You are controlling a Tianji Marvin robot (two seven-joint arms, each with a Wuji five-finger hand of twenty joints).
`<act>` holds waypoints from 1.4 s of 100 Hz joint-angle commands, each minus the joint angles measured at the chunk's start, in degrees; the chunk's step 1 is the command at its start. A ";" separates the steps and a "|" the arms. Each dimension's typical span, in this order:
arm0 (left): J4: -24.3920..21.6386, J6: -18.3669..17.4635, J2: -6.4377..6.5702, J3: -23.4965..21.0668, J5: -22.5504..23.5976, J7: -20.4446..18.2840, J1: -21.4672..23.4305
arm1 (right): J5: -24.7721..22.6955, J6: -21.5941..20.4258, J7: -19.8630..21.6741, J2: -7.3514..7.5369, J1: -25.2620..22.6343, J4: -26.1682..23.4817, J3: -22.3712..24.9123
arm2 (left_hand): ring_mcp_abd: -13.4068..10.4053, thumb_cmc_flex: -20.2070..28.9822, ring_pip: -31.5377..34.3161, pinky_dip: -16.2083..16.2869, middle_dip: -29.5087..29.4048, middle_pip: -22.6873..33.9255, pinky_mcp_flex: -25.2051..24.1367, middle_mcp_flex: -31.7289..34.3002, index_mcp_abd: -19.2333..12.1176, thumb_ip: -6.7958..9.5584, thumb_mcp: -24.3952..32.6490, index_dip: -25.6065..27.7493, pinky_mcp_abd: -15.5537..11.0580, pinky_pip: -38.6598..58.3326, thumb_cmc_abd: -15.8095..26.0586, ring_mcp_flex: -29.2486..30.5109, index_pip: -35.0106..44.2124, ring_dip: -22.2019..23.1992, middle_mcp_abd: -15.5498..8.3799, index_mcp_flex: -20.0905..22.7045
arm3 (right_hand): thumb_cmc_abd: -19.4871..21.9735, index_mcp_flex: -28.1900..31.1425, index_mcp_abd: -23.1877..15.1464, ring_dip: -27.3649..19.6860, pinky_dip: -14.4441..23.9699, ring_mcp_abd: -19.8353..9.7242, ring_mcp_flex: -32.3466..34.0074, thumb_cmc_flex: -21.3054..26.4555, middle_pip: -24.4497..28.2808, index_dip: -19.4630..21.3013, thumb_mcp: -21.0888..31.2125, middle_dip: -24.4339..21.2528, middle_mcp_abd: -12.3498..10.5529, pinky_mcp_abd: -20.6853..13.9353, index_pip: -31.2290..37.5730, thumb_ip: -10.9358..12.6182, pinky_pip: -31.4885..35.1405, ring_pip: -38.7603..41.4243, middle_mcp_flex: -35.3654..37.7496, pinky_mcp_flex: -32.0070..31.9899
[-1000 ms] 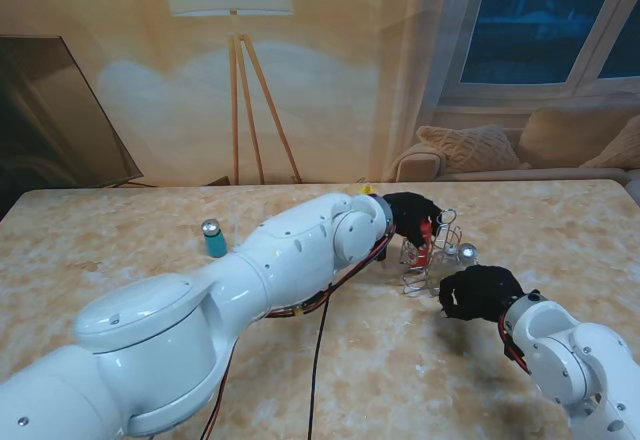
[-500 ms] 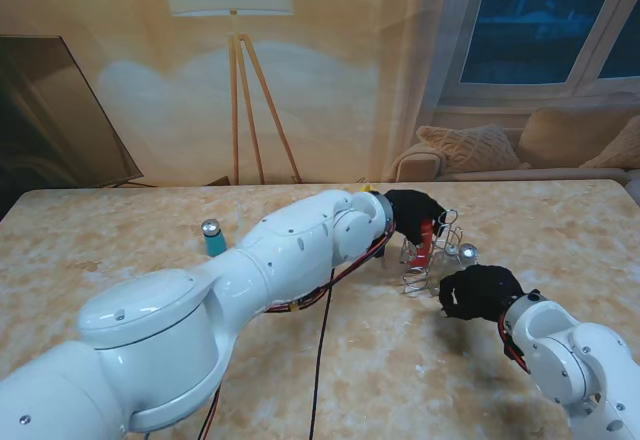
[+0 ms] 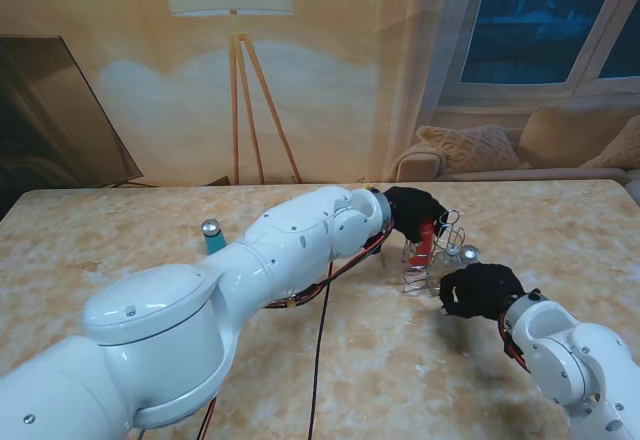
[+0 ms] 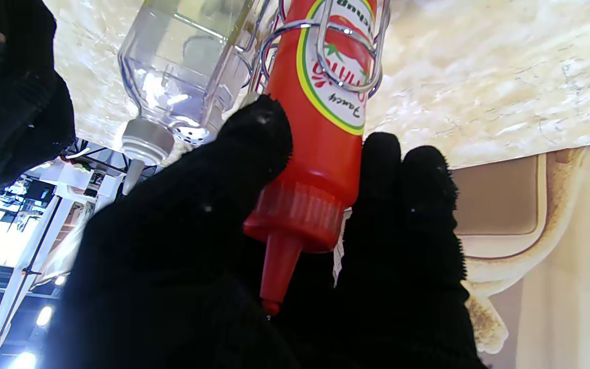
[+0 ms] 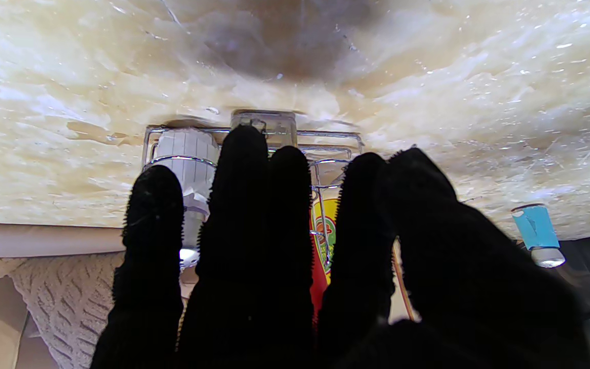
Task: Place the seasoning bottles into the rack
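The left hand (image 3: 412, 210) is closed around the red ketchup bottle (image 3: 427, 239), which stands inside the wire rack (image 3: 428, 260). Only the left wrist view shows the grip: black gloved fingers (image 4: 254, 148) press on either side of the bottle's (image 4: 320, 133) neck just by the cap, a wire loop (image 4: 349, 56) of the rack crossing its label. It also shows a clear shaker bottle (image 4: 172, 77) just beside, in the rack.

The right hand (image 3: 480, 290) sits near the rack on the side nearer to me, holding nothing. Its wrist view shows the fingers (image 5: 241, 215) straight and only slightly apart, pointing at the rack (image 5: 254, 138), and a white-capped bottle (image 5: 185, 169) inside.

A teal bottle (image 3: 212, 237) stands on the bench (image 3: 120, 250), well apart to the left.
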 commanded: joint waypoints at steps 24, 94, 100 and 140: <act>-0.80 -0.32 -0.19 -0.19 -1.16 -3.36 -0.16 | -0.07 0.08 0.78 -0.30 -0.27 0.17 -0.27 | -0.86 -8.30 -0.09 4.52 -6.03 -1.88 -6.16 -4.46 6.52 6.05 10.08 -2.29 -0.64 -2.41 4.95 -9.46 -9.67 -13.00 0.02 -1.78 | 0.12 1.48 -1.53 1.35 1.22 -1.21 0.91 1.60 0.71 -0.06 1.07 2.00 -1.27 -0.35 1.97 1.58 0.75 1.00 0.93 0.12; -20.06 10.64 9.60 -3.45 -3.89 -5.74 1.46 | 0.19 0.28 0.88 -0.32 -0.29 0.12 -0.29 | 5.18 -17.14 -0.40 7.68 -9.82 -8.42 -18.24 -17.45 8.28 5.97 7.08 -6.45 5.54 -1.46 7.23 -21.31 -24.35 -14.95 3.95 -8.92 | 0.18 1.30 -1.58 1.21 0.88 -1.10 0.71 1.35 0.57 -0.11 1.01 1.79 -1.19 0.07 1.91 1.53 0.30 0.84 0.70 -0.32; -24.39 12.48 11.93 -4.22 -3.74 -5.88 1.84 | 0.26 0.33 0.87 -0.33 -0.32 0.08 -0.28 | 5.09 -16.78 -0.30 7.73 -9.83 -8.38 -18.29 -17.27 8.37 6.03 6.97 -6.27 5.35 -1.50 7.49 -21.36 -24.31 -14.93 4.16 -8.72 | 0.21 1.26 -1.57 1.15 0.87 -1.11 0.61 1.26 0.51 -0.13 0.94 1.74 -1.23 0.05 1.89 1.51 0.30 0.74 0.63 -0.35; -50.72 19.25 29.39 -16.91 3.30 -6.98 11.70 | 0.49 -0.58 -0.29 -0.44 -0.91 0.02 0.26 | 4.23 -12.59 0.67 7.84 -8.95 -7.49 -17.46 -13.35 8.38 6.48 5.64 -3.69 4.65 -1.48 9.07 -19.48 -22.35 -14.28 4.40 -5.05 | 0.29 1.28 -1.53 1.01 0.82 -0.97 0.60 1.31 0.42 -0.17 0.87 1.57 -1.14 0.12 1.83 1.57 0.34 0.51 0.61 -0.41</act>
